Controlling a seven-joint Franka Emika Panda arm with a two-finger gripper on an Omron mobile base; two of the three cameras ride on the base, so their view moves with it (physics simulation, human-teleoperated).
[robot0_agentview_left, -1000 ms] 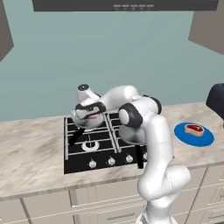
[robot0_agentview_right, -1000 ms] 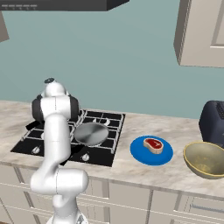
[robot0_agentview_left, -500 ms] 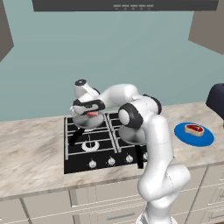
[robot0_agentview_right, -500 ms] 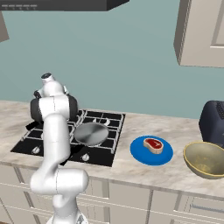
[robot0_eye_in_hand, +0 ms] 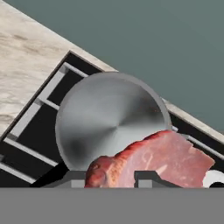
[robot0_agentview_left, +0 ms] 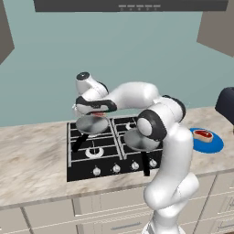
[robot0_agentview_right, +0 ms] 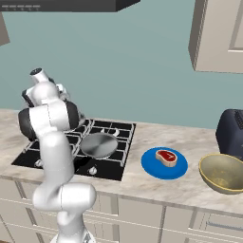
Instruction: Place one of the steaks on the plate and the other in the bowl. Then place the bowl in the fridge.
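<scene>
Low in the hand view, the fingers [robot0_eye_in_hand: 117,179] are closed on a red steak [robot0_eye_in_hand: 153,159], lifted above a grey pan [robot0_eye_in_hand: 109,120] mid-frame. The right base view alone shows the bowl [robot0_agentview_right: 225,173] at lower right, beside the blue plate [robot0_agentview_right: 151,168] carrying the other steak [robot0_agentview_right: 166,157] on the tabletop [robot0_agentview_right: 190,187].

1. Teal wall [robot0_agentview_left: 137,55] behind a marbled beige counter [robot0_agentview_left: 32,160].
2. Black gas hob [robot0_agentview_left: 107,148] set into the counter, dark hood [robot0_agentview_left: 130,4] above.
3. Beige wall cupboard [robot0_agentview_right: 218,35] upper right; pale drawers [robot0_agentview_right: 156,216] below the counter.
</scene>
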